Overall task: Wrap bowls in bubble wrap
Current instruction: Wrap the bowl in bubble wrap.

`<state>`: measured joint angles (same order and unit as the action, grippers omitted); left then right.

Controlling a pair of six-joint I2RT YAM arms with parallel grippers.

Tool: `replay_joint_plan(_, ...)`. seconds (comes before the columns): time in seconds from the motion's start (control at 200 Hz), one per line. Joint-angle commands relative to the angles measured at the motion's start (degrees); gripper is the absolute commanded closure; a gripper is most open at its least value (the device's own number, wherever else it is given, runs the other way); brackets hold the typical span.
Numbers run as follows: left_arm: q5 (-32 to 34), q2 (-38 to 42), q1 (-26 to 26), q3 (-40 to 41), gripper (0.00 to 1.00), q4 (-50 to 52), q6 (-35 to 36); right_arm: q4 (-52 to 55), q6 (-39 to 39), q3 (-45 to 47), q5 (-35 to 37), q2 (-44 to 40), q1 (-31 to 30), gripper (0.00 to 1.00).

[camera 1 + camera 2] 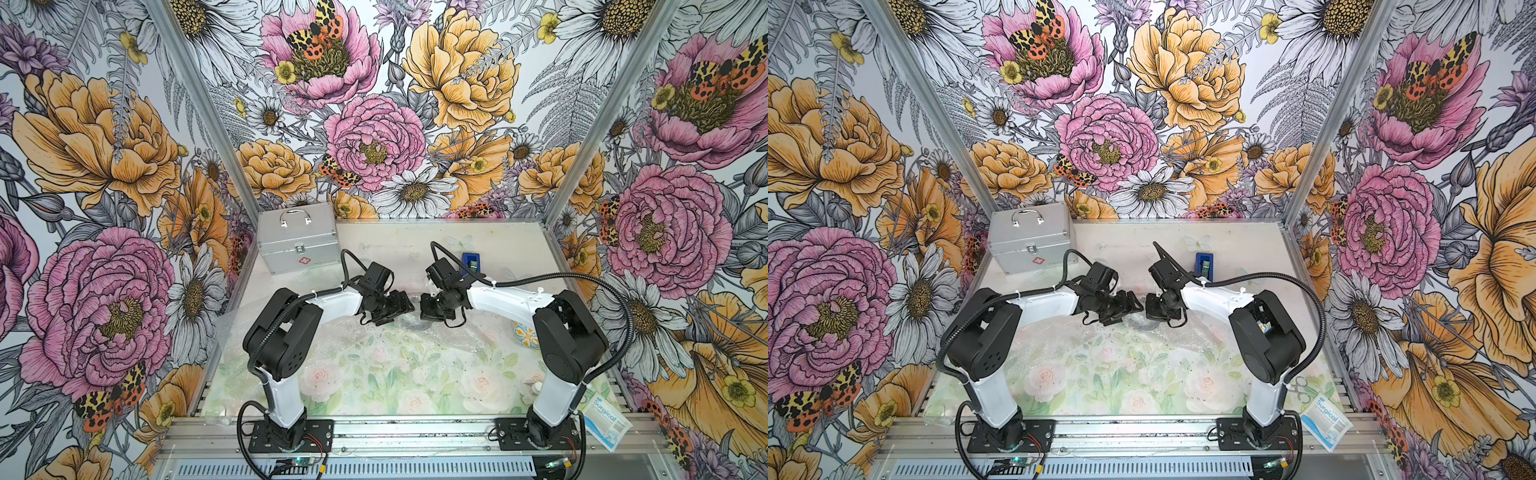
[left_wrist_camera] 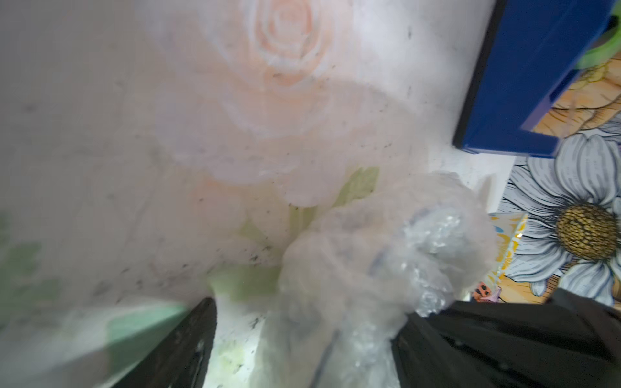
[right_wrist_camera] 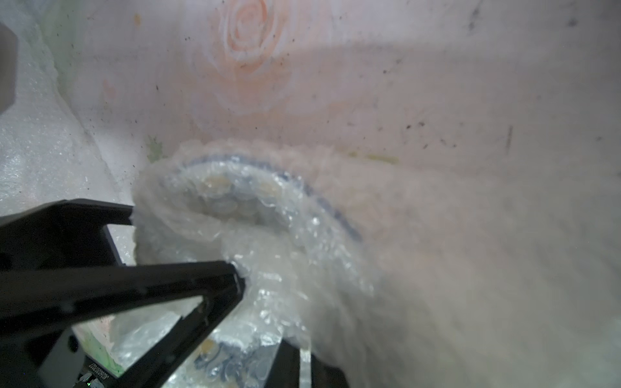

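One bowl (image 3: 235, 191) lies bundled in bubble wrap (image 3: 302, 268) at the middle of the table, its blue rim showing through the plastic. In both top views the bundle (image 1: 409, 322) (image 1: 1140, 322) sits under the two wrists. My right gripper (image 3: 285, 352) (image 1: 424, 309) is shut on a fold of the wrap at the bundle's edge. My left gripper (image 2: 312, 319) (image 1: 409, 305) faces it, open, its fingers (image 3: 235, 278) astride the bundle (image 2: 386, 255). A second bowl (image 1: 524, 334) stands bare behind the right arm's elbow.
A blue tape dispenser (image 1: 471, 264) (image 2: 524, 77) stands just behind the right wrist. A silver first-aid case (image 1: 297, 241) fills the back left corner. Scissors (image 1: 1300, 388) and a surgical pack (image 1: 606, 417) lie at the front right. More bubble wrap (image 1: 457, 332) covers the floral mat.
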<state>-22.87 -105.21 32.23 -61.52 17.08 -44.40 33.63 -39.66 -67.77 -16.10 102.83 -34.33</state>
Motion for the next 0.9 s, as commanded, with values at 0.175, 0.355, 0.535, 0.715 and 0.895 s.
replay_joint_plan(0.175, 0.81, -4.79, 0.68, -2.74, 0.36, 2.44, 2.28, 0.25, -1.88, -1.37, 3.64, -5.93, -0.48, 0.75)
replay_joint_plan(0.355, 1.21, -5.03, 1.06, -1.4, 0.41, 2.52, 2.92, 1.45, -5.48, 4.45, 9.19, -18.89, 2.03, 0.5)
replay_joint_plan(0.535, 1.4, -4.08, 1.28, -1.5, 0.42, 2.78, 3.09, 5.22, -9.76, 18.18, 8.24, -28.39, 9.99, 0.34)
replay_joint_plan(0.715, 1.78, -3.95, 1.79, -1.94, 0.44, 3.3, 3.03, 5.33, -9.79, 26.41, 5.83, -27.22, 15.89, 0.34)
replay_joint_plan(0.895, 2.17, -3.8, 1.79, -1.85, 0.45, 4.09, 3.42, 3.1, -8.52, 28.19, 5.11, -23.96, 18.41, 0.32)
